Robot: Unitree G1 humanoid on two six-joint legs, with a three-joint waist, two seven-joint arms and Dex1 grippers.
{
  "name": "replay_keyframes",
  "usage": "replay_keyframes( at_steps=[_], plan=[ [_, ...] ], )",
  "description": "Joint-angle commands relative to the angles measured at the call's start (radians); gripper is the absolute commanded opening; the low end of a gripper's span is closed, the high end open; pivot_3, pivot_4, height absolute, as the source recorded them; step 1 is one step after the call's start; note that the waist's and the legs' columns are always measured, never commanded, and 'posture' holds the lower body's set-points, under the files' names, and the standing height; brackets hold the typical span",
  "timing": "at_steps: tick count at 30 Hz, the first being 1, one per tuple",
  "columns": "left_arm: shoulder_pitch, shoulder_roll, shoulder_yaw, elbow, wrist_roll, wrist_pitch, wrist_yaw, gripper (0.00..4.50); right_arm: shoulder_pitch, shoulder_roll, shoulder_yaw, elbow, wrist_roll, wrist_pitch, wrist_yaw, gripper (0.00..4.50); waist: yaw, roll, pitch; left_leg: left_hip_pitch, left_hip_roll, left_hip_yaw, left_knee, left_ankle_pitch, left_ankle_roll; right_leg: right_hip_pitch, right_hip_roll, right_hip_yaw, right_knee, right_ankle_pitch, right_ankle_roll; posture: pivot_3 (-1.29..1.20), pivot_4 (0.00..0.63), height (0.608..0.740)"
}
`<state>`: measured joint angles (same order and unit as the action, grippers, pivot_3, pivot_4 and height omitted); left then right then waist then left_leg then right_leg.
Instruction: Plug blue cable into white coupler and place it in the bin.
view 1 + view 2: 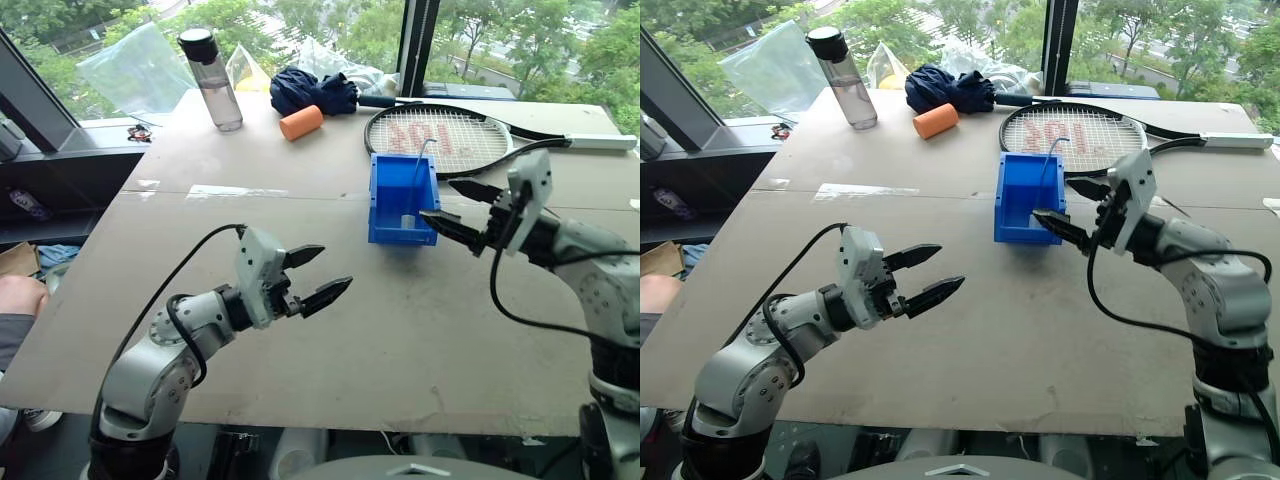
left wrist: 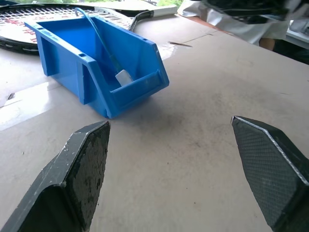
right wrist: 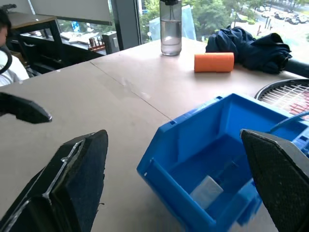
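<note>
Bin: the bin [image 1: 388, 205] is sitting on the surface [image 1: 300, 330], mid-right, its far end just in front of the racket head.
Contents: the white coupler [image 2: 123, 77] is lying inside the bin near the low front lip; the blue cable [image 2: 99, 36] is running from it up over the far wall.
Left pincer [image 1: 316, 276]: hanging above bare surface, well apart from the bin, fingers spread, gripping nothing.
Right pincer [image 1: 460, 208]: hovering just beside the bin's right wall, fingers spread wide, empty.
Surroundings: tennis racket [image 1: 440, 135], orange roll [image 1: 300, 122], dark blue cloth [image 1: 312, 90], water bottle [image 1: 212, 80] are lying or standing along the far edge.
Obstructions: the right pincer's lower finger is overlapping the bin's near right corner in the head views.
</note>
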<state>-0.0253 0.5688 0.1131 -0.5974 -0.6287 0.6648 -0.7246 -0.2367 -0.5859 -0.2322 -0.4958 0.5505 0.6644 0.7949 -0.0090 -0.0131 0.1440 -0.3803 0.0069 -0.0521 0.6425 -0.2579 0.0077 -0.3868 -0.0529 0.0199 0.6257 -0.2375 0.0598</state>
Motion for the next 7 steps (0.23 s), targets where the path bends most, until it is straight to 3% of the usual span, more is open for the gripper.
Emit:
replay_keyframes(
  at_steps=[1,4,7],
  plan=[
    [0.092,0.094,0.098,-0.004,-0.029,-0.007,-0.080,4.06,0.331,-0.051,-0.222,-0.170,-0.024,-0.154,0.122,4.42,-0.001,-0.001,-0.001,0.001,0.000,0.001,0.000,0.000,0.000,0.001,0.000,0.000,0.000,0.000,0.000,0.00,0.150,0.740],
    [0.157,0.160,0.152,0.011,-0.038,-0.019,-0.137,4.06,0.582,-0.048,-0.365,-0.179,-0.066,-0.296,0.197,4.42,0.000,0.000,0.000,0.001,0.001,0.003,-0.002,0.000,0.000,0.001,0.000,0.000,0.000,-0.003,-0.002,0.00,0.150,0.740],
    [0.191,0.213,0.186,0.044,-0.035,-0.039,-0.195,4.06,0.733,-0.027,-0.457,-0.162,-0.082,-0.397,0.235,4.42,-0.002,0.001,0.000,0.003,0.002,0.004,-0.001,0.000,0.000,0.001,0.000,0.003,0.000,-0.006,0.001,0.00,0.150,0.740]
  ],
)
